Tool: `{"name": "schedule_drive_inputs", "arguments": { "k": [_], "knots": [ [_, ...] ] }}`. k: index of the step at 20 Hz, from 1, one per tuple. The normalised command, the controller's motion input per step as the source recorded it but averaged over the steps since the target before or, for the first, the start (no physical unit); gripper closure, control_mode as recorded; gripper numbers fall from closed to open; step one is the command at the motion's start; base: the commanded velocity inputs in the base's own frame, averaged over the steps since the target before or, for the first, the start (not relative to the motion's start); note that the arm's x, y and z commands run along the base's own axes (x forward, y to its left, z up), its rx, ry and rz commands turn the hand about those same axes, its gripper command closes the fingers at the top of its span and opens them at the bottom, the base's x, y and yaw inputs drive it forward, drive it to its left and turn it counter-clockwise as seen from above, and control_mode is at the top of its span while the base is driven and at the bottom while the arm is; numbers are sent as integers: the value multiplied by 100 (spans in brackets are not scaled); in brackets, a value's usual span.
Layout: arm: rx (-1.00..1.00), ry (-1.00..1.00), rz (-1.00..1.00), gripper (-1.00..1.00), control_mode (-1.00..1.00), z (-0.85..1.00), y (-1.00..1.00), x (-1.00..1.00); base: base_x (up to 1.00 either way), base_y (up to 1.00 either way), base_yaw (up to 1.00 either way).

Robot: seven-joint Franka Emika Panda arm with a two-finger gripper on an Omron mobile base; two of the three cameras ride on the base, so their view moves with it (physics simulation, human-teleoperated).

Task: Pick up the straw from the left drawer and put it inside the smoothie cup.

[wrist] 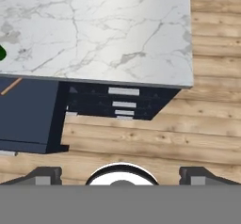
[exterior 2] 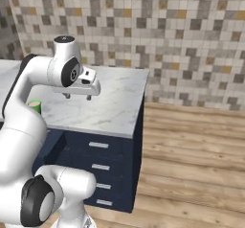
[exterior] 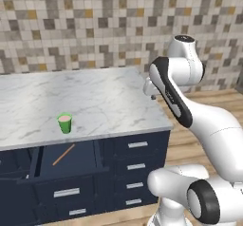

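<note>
The end effector (exterior 2: 76, 96) hangs with its jaws wide and nothing between them, high over the floor in front of the right end of the marble bench (exterior: 104, 97); the straw (exterior: 63, 154) lies slantwise on the floor of the pulled-out left drawer (exterior: 66, 165), well apart from it, and the smoothie cup (exterior: 65, 123) stands near the bench's front edge, just above that drawer. To reach well, the arm should swing left and descend in front of the bench edge, clearing the overhang; the fingers ought to straddle the thin straw crosswise near its middle, so it lifts level and can be tipped upright for the cup.
</note>
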Motion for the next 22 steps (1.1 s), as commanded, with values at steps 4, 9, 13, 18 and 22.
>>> {"name": "schedule_drive_inputs", "arguments": {
  "k": [4, 9, 13, 18, 22],
  "knots": [
    [0, 0, 0, -100, 100, 0, 0, 0, 23, 0, 20],
    [0, 0, 0, -100, 100, 0, 0, 0, 32, 0, 31],
    [0, 0, 0, -100, 100, 0, 0, 0, 42, -9, 30],
    [0, 0, 0, -100, 100, 0, 0, 0, 56, -21, 28],
    [0, 0, 0, -100, 100, 0, 0, 0, 44, -8, 29]
  ]
}}
